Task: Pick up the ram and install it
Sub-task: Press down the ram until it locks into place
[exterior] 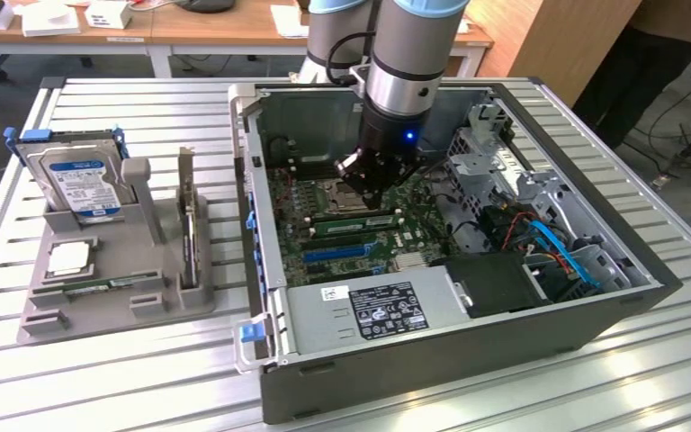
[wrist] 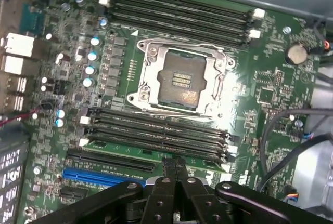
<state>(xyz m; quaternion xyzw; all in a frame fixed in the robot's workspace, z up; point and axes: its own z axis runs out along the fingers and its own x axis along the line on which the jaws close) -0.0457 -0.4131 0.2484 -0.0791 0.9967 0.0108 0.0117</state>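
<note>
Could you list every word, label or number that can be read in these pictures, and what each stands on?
None can be read.
Power supply label: print too small.
Hard drive blue label: text blurred.
Motherboard white lettering by the blue slot: blurred.
Pale tag on the grey holder: no legible marks.

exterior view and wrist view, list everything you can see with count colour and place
computer case: one, dark grey, open on the slatted table
motherboard: one, green, inside the case
CPU socket: one, silver frame, middle of the motherboard
ram: one, green, on the motherboard under the gripper
second ram stick: one, green, lying in the grey holder
hard drive: one, silver with blue label, upright in the holder
power supply: one, grey, front of the case
gripper: one, black, shut, low over the ram slots
</note>
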